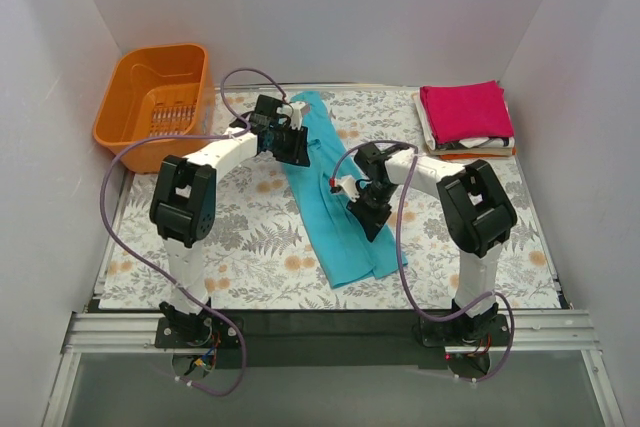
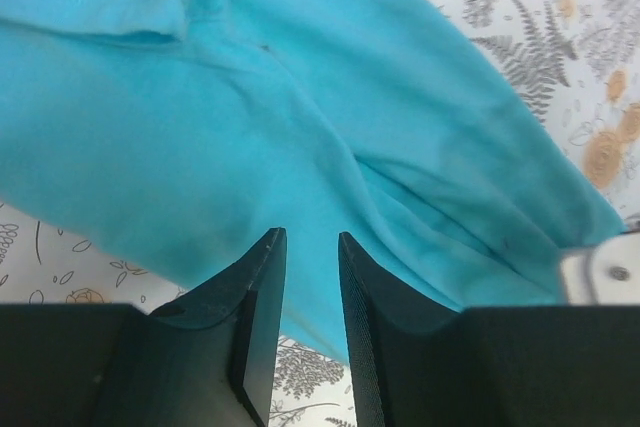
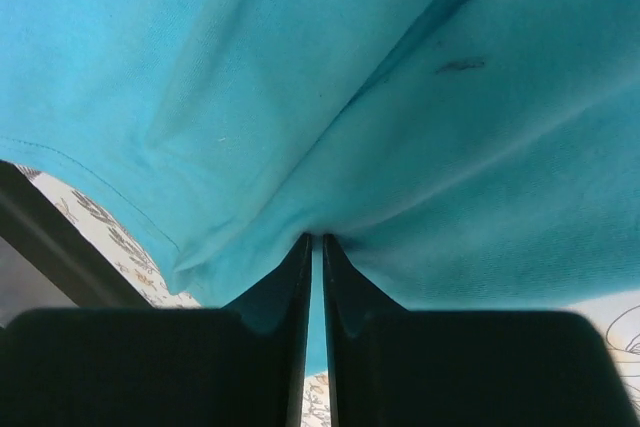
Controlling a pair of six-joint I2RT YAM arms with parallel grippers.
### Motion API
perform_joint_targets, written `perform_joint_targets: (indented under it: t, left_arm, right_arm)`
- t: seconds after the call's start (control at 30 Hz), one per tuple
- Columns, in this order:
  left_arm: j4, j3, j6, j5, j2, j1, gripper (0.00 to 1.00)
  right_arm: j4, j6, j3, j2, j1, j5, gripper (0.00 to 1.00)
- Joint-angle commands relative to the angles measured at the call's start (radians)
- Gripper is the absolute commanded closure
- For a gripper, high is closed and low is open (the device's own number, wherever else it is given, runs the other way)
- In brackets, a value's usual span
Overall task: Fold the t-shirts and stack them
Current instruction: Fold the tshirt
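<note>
The teal t-shirt (image 1: 338,237) lies folded into a long strip, running diagonally from the back centre toward the front of the floral mat. My left gripper (image 1: 293,144) hovers over the strip's upper left edge, its jaws a little apart with nothing between them (image 2: 310,237); the teal cloth (image 2: 300,97) spreads beyond them. My right gripper (image 1: 365,215) is at the strip's right edge, slightly open and pressing on the teal t-shirt (image 3: 350,67), which puckers at the fingertips (image 3: 316,239). The magenta t-shirt (image 1: 463,110) tops a folded stack at the back right, with white and orange ones under it.
An orange plastic basket (image 1: 160,92) stands at the back left corner. The floral mat (image 1: 240,237) covers the table between white walls. A white part of the other arm (image 2: 605,272) shows at the right edge of the left wrist view.
</note>
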Motion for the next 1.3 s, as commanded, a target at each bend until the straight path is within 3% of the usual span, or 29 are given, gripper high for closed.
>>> perform_joint_targets:
  t: [0.0,0.4,0.8,0.9,1.0,1.13,1.27]
  left_arm:
    - [0.018,0.020,-0.043,-0.052,0.021,0.013,0.73]
    - [0.019,0.191,-0.066,-0.155,0.146,0.016,0.72]
    - [-0.041,0.390,-0.047,-0.155,0.392,0.016,0.73]
    - [-0.044,0.502,-0.037,-0.152,0.455,0.019,0.74]
    - [-0.048,0.644,-0.016,-0.138,0.557,0.025,0.73]
    - [-0.051,0.816,-0.005,-0.138,0.666,0.036,0.67]
    - [0.018,0.818,-0.016,-0.126,0.655,0.048,0.59]
  right_arm:
    - [0.040,0.024,-0.017,0.015,0.005,-0.053,0.87]
    - [0.122,0.141,-0.097,0.027,0.160,-0.263,0.88]
    - [0.099,0.133,-0.059,-0.144,0.059,-0.254,0.73]
    - [0.097,0.130,-0.083,-0.161,0.026,-0.249,0.66]
    - [0.097,0.124,-0.098,-0.166,0.008,-0.226,0.65]
    - [0.090,0.115,-0.094,-0.160,-0.018,-0.195,0.65]
    - [0.085,0.089,-0.063,-0.167,-0.050,-0.134,0.67]
